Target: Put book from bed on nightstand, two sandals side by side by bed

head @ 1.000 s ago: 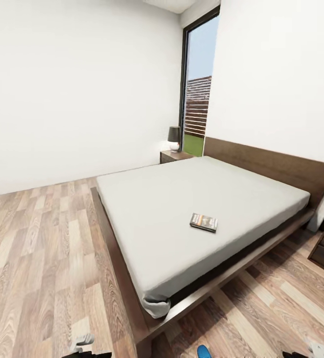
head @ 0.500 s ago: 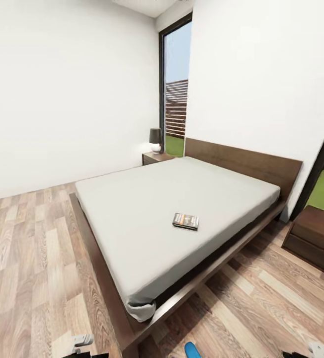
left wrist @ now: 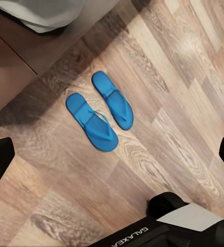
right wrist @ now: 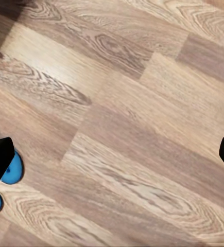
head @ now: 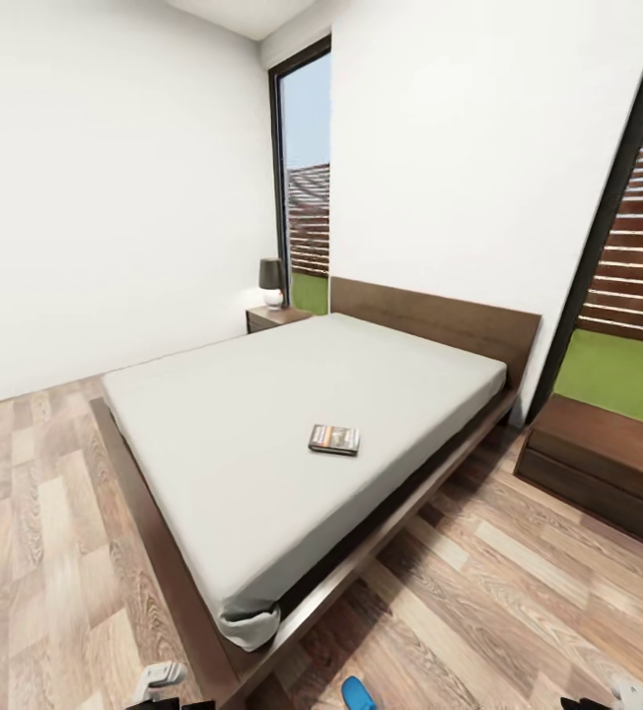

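Two nightstands flank the bed (head: 262, 463) in this white-walled bedroom. Going left to right:

- Far nightstand (head: 274, 318), by the left end of the headboard; a small lamp (head: 271, 279) with a dark shade stands on it, a tall dark-framed window (head: 307, 187) just beyond.
- Bed, grey mattress on a dark wooden frame, one loose mattress corner sagging over the near end of the frame.
- Book (head: 334, 439), lying flat on the mattress, toward the near long edge, roughly halfway along.
- Near nightstand (head: 598, 463), on the floor past the right end of the headboard, before a second window.
- Sandals (left wrist: 99, 109), a blue pair, side by side and almost touching on the plank floor (head: 519, 602), close to the foot corner of the frame; one blue tip shows at the bottom of the head view.
- Left hand (left wrist: 112, 154): fingertips at opposite edges of its wrist view, spread wide, nothing between them, above the sandals.
- Right hand (right wrist: 112, 154): likewise spread wide and empty, over bare planks with the sandals' ends at one side.
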You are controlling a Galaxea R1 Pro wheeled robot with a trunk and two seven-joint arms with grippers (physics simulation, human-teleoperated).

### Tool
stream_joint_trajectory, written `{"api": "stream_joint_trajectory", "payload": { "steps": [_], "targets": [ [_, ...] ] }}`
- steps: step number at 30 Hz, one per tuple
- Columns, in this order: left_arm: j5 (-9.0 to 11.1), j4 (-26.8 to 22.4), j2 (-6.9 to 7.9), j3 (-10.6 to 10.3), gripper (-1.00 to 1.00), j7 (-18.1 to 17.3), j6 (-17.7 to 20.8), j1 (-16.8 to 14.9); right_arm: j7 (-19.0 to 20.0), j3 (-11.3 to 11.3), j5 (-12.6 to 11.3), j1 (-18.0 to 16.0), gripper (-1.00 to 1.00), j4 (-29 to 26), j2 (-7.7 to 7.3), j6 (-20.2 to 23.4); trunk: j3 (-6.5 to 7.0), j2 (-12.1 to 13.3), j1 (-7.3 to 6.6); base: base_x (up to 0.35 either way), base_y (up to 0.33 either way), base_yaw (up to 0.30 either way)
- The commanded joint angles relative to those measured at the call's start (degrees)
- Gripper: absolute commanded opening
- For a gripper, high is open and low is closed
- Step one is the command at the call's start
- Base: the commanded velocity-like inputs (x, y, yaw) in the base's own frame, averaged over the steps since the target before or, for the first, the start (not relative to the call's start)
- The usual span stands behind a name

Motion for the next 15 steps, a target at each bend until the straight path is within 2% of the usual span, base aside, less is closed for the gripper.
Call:
{"api": "stream_joint_trajectory", "payload": {
  "steps": [1,9,10,13,14,15],
  "targets": [
    [-0.3,-0.1,-0.05,0.5,1.00,-0.4,0.6,0.0,0.2,-0.3,-0.4,0.0,1.00,-0.1,0.01,0.4,-0.01,0.0,0.00,0.000,0.000,-0.252],
    [-0.3,-0.1,-0.09,0.4,1.00,-0.3,0.6,0.0,0.1,-0.3,-0.4,0.0,1.00,-0.1,0.29,0.4,0.37,0.0,0.00,0.000,0.000,-0.252],
    [-0.3,-0.1,-0.14,0.5,1.00,-0.2,0.6,0.0,0.0,-0.3,-0.4,0.0,1.00,-0.1,0.91,0.4,0.42,0.0,0.00,0.000,0.000,-0.252],
    [-0.3,-0.1,-0.22,0.5,1.00,1.4,0.6,0.0,-0.1,-0.3,-0.3,0.0,1.00,0.1,5.15,0.3,0.56,0.0,0.00,0.000,0.000,-0.251],
    [-0.3,-0.1,-0.29,0.5,1.00,2.4,0.6,0.0,-0.1,-0.2,-0.2,0.0,1.00,0.2,5.90,0.3,0.61,0.0,0.00,0.000,0.000,-0.251],
    [-0.3,0.0,-0.49,0.5,1.00,3.6,0.6,0.0,-0.1,-0.2,0.0,0.0,1.00,0.6,7.33,0.3,0.66,0.0,0.00,0.000,0.000,-0.250]
  ]
}}
